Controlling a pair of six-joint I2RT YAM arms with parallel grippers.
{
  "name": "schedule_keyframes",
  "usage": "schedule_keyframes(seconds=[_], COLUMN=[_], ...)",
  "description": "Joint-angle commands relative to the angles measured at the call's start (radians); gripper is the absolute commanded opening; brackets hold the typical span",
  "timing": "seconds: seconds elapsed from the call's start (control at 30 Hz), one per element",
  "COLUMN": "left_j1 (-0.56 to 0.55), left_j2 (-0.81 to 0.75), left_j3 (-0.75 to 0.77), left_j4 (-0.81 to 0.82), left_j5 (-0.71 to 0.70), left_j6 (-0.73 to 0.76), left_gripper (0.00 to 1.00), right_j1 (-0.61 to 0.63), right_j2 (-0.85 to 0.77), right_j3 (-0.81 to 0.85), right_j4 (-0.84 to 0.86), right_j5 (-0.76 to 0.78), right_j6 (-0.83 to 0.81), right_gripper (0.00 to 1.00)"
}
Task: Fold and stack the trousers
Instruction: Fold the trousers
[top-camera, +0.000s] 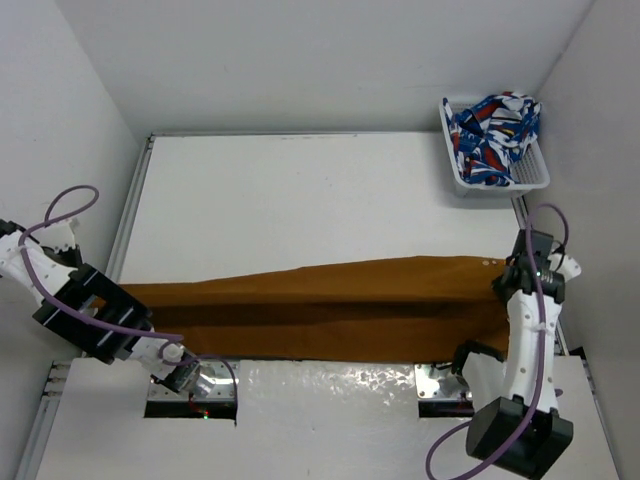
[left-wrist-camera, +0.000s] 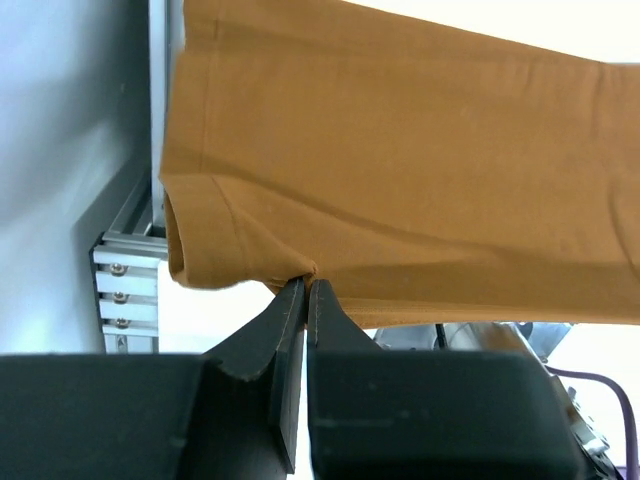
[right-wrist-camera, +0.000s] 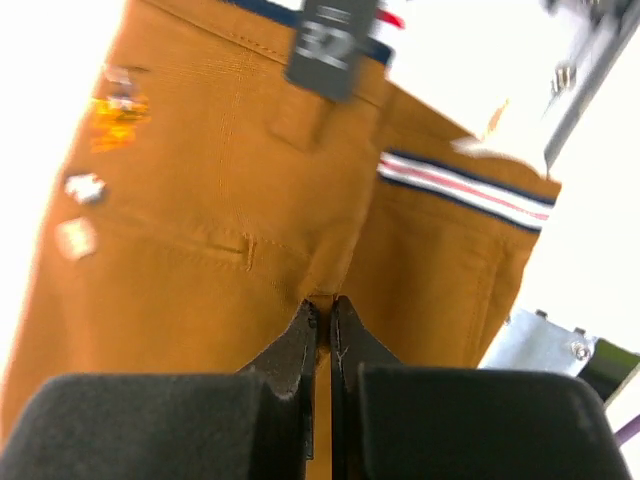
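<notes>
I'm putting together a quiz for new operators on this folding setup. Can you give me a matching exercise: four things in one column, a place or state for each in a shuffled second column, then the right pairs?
Column one
1. trousers
2. patterned cloth
3. left gripper
4. right gripper

Column two
A. bundled in the white basket at the far right corner
B. shut on the trousers near a leg cuff
C. stretched left to right across the table
D. shut on the trousers at the waist end

Pairs: 1-C, 2-A, 3-B, 4-D
</notes>
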Motion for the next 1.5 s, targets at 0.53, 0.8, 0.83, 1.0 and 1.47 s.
schedule_keyframes(seconds=[0.53,0.8,0.83,1.0,1.47], left_j1=[0.042,0.063,0.061,-0.047,-0.409], left_j2=[0.024,0.075,0.071,0.031,0.1], left_j3=[-0.18,-0.084,-0.038,-0.049,-0.439], left_j4=[0.258,0.176,0.138,0.086,0.647], left_j5=[-0.255,-0.268,-0.184,-0.034,-0.239], left_j6=[0.132,0.134,0.145,0.162,-0.028], left_gripper=[0.14,0.61,0.61,0.47,0.41], right_j1=[-0.017,-0.017,-0.017,0.015,0.231], right_j2=[-0.158,-0.017,-0.02,-0.019,0.553], right_j3=[-0.081,0.132,0.173,0.198,0.009], right_j4=[-0.234,-0.196,-0.153,0.073,0.381], right_j5=[0.133,0.273,0.233,0.055,-0.088], right_j6=[0.014,-0.052,-0.099,-0.288,-0.213], right_gripper=[0.29,0.75,0.72,0.43,0.33])
